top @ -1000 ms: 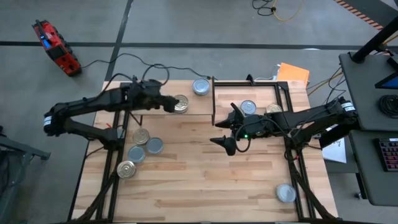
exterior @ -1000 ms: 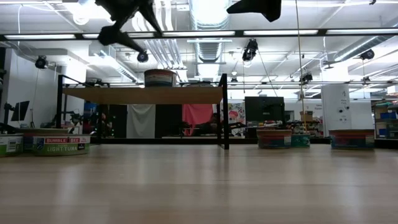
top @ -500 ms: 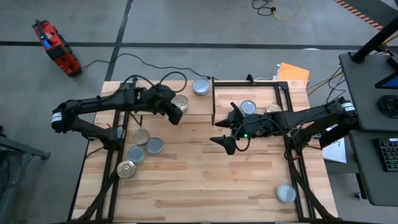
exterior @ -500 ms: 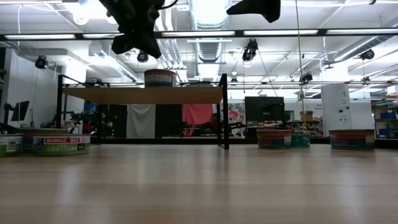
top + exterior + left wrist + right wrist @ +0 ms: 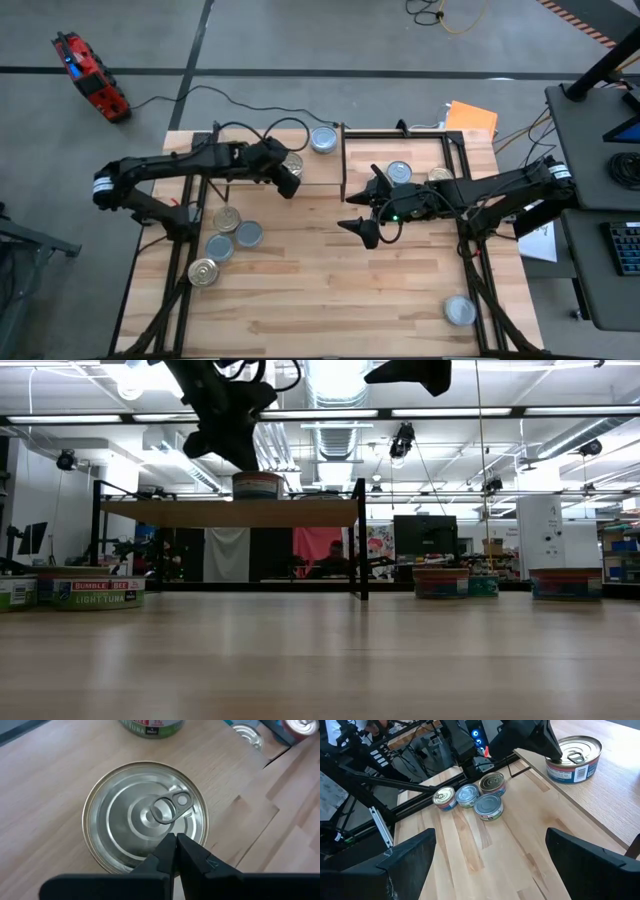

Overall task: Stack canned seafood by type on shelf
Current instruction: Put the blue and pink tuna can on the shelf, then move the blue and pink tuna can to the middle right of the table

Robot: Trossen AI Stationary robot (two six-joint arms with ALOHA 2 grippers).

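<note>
Left gripper (image 5: 174, 851), fingers pressed together and empty, hovers above a tin (image 5: 145, 815) on the shelf (image 5: 310, 172). Right gripper (image 5: 362, 213) waits wide open. Rigid, smooth tin: probably best gripped across its sides

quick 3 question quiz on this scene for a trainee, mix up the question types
1. True or false: the left gripper is shut and holds nothing.
2. How many tins sit in the tight cluster on the tabletop by the left arm? A two, B four, C five.
3. Fill in: the right gripper hangs ____ above the tabletop.

Key: 1 true; 2 B; 3 open.
</note>
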